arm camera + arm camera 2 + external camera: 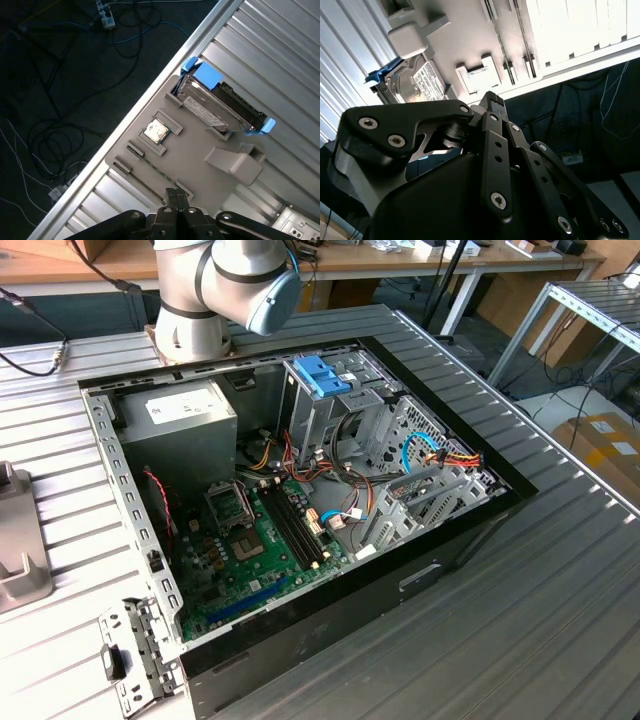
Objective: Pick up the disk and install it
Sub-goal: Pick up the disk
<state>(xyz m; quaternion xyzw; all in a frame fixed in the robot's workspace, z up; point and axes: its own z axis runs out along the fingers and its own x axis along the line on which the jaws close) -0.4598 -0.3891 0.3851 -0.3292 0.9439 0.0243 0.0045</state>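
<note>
1. The disk (212, 105) stands on its edge in a slot of a grey fixture plate (192, 150), with blue rails (206, 76) at both ends. Its labelled face is turned toward a processor chip (155, 131) that sits in a recess of the same plate.
2. In the second wrist view the disk (417, 82) lies beyond the fingertips and apart from them.
3. The gripper (175, 193) hangs over the plate's near edge, clear of the disk. Its fingers are pressed together and hold nothing. The second wrist view (492, 98) shows the same.
4. The plate lies on a ribbed metal table (280, 45).
5. In the exterior view an open computer case (300, 615) lies on its side. Its drive cage (345, 415) carries a blue clip (322, 375) on top, and the cage looks like the disk's destination.
6. Judgement: the work is at the approach to the pick, and nothing has been grasped yet. Taking the disk calls for fingers spread wider than its thickness, lined up across its flat faces and kept off the rails.
</note>
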